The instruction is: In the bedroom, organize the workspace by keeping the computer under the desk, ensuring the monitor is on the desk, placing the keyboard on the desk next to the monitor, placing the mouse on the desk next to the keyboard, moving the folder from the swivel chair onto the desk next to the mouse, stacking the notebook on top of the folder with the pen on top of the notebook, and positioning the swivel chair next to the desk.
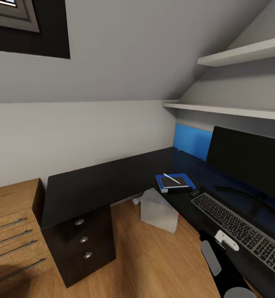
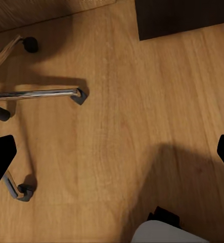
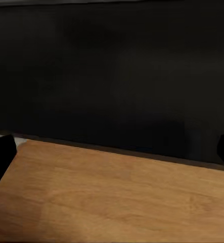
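Stretching across the head view, the glossy black L-shaped worktop (image 1: 83, 188) carries the monitor (image 1: 247, 159) at the right, in front of a blue back panel (image 1: 192, 140). The keyboard (image 1: 240, 228) lies just in front of the monitor, and the small black mouse (image 1: 195, 193) sits at the keyboard's far end. Just beyond the mouse lies the blue folder (image 1: 186, 179), with the dark notebook (image 1: 173, 182) stacked on it and the pen (image 1: 171, 179) resting across the notebook. The white-grey computer (image 1: 158, 211) stands on the wooden floor (image 1: 150, 260) under the worktop's edge, slightly tilted. Three silver-knobbed drawers (image 1: 83, 242) sit under the worktop's left wing, beside a light wooden chest (image 1: 13, 231).

The left pincer (image 2: 112, 157) hangs over the floor, its dark fingertips (image 2: 0, 157) wide apart and holding nothing, near the swivel chair's chrome base (image 2: 36, 94). The right pincer (image 3: 112, 157) is likewise spread and empty, facing a dark panel above the floor.
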Robot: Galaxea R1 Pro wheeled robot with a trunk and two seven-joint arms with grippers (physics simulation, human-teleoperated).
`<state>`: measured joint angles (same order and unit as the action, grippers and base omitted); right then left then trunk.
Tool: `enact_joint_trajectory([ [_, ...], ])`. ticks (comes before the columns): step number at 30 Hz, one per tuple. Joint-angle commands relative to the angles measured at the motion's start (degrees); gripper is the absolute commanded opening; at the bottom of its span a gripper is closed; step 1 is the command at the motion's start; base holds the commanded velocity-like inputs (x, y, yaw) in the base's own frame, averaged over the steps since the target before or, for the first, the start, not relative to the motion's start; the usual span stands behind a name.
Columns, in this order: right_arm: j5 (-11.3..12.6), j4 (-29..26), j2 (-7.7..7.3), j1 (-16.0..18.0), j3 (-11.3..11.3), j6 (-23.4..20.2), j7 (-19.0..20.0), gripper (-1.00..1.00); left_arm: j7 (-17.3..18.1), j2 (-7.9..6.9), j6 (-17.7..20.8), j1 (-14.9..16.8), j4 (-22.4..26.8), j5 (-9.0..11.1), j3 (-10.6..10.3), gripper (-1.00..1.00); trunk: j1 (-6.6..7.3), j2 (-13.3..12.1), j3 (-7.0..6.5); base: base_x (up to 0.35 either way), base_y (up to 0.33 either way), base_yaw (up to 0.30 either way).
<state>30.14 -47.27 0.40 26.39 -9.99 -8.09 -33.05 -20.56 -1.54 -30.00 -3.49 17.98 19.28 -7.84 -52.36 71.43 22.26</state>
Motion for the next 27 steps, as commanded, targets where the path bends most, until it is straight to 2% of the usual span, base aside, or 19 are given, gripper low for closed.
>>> enact_joint_trajectory([
  [1, 0.06, -0.85, 0.28, 0.0, 1.22, -0.04, 0.06, 1.0, -0.42, -0.05, 0.14, -0.02, 0.1, 0.25, -0.5, 1.0, 0.22, -0.38, -0.13, -0.001, 0.001, 0.0],
  [3, -0.03, -1.64, 0.45, -0.04, 2.71, 0.46, 0.17, 1.0, -0.4, -0.05, 0.36, -0.02, 0.05, 0.25, -0.53, 1.0, 0.66, -1.18, -0.49, -0.001, 0.0, 0.0],
  [5, -0.11, -3.68, 0.62, -0.18, 6.3, 1.76, 0.23, 1.0, -0.33, 0.0, 0.98, -0.02, -0.02, 0.24, -0.57, 1.0, 1.1, -1.98, -0.85, 0.0, 0.0, 0.0],
  [7, -0.1, -4.98, 0.66, -0.28, 8.43, 2.17, 0.21, 1.0, -0.31, 0.02, 1.5, -0.02, -0.03, 0.24, -0.58, 1.0, 1.54, -2.79, -1.21, 0.0, 0.0, 0.0],
  [8, -0.1, -6.19, 0.71, -0.4, 10.82, 2.43, 0.18, 1.0, -0.29, 0.03, 2.03, -0.02, -0.04, 0.24, -0.59, 1.0, 1.76, -3.19, -1.39, 0.0, 0.0, 0.0],
  [9, -0.09, -6.66, 0.75, -0.46, 12.14, 2.53, 0.15, 1.0, -0.29, 0.03, 2.32, -0.02, -0.04, 0.22, -0.59, 1.0, 1.98, -3.59, -1.57, 0.0, 0.0, 0.005],
  [11, -0.12, -7.7, 1.18, -0.62, 18.28, 2.77, -0.08, 1.0, -0.26, 0.04, 3.32, -0.02, -0.04, 0.18, -0.59, 1.0, 2.42, -4.39, -1.93, 0.0, 0.0, 0.089],
  [12, -0.13, -7.81, 1.32, -0.64, 19.96, 2.79, -0.18, 1.0, -0.24, 0.04, 3.56, -0.02, -0.04, 0.17, -0.61, 1.0, 2.64, -4.79, -2.1, 0.0, 0.0, 0.155],
  [13, -0.15, -7.91, 1.52, -0.67, 23.37, 2.87, -0.43, 1.0, -0.22, 0.04, 3.98, -0.02, -0.04, 0.16, -0.62, 1.0, 2.86, -5.19, -2.28, 0.0, 0.0, 0.2],
  [14, -0.15, -7.91, 1.52, -0.67, 23.37, 2.87, -0.43, 1.0, -0.22, 0.04, 3.98, -0.02, -0.04, 0.16, -0.62, 1.0, 3.08, -5.59, -2.46, 0.0, 0.0, 0.2],
  [15, -0.12, -6.88, 1.94, -0.71, 34.57, 2.96, -1.34, 1.0, -0.14, 0.1, 5.03, -0.02, -0.05, 0.13, -0.61, 1.0, 3.3, -5.99, -2.64, 0.0, 0.0, 0.258],
  [16, -0.12, -6.67, 2.02, -0.71, 36.27, 2.96, -1.42, 1.0, -0.13, 0.1, 5.21, -0.02, -0.05, 0.12, -0.63, 1.0, 3.52, -6.4, -2.82, 0.0, 0.0, 0.266],
  [17, -0.11, -6.15, 2.27, -0.72, 39.5, 2.97, -1.51, 1.0, -0.11, 0.11, 5.46, -0.02, -0.05, 0.1, -0.63, 1.0, 3.52, -6.4, -2.82, 0.0, 0.0, 0.268],
  [20, -0.14, -4.93, 3.03, -0.72, 43.91, 3.04, -1.57, 1.0, -0.13, 0.12, 5.59, -0.02, -0.05, 0.08, -0.61, 1.0, 3.52, -6.4, -2.82, 0.0, 0.0, 0.272],
  [22, -0.27, -2.18, 4.31, -0.72, 48.51, 3.71, -1.47, 1.0, -0.16, 0.13, 5.55, -0.02, -0.05, 0.07, -0.6, 1.0, 3.52, -6.4, -2.82, 0.0, 0.0, 0.229],
  [23, -0.28, -1.38, 4.57, -0.72, 49.4, 4.22, -1.44, 1.0, -0.16, 0.13, 5.48, -0.02, -0.05, 0.07, -0.6, 1.0, 3.52, -6.4, -2.82, 0.0, 0.0, 0.157],
  [24, -0.28, 1.08, 5.06, -0.72, 51.5, 6.79, -1.35, 1.0, -0.17, 0.13, 5.35, -0.02, -0.05, 0.06, -0.62, 1.0, 3.52, -6.4, -2.82, 0.0, 0.0, 0.08],
  [27, -0.22, 6.9, 5.38, -0.72, 54.28, 11.85, -1.14, 1.0, -0.13, 0.23, 5.21, -0.02, 0.06, 0.03, -0.69, 1.0, 3.52, -6.4, -2.82, 0.0, 0.0, 0.037],
])
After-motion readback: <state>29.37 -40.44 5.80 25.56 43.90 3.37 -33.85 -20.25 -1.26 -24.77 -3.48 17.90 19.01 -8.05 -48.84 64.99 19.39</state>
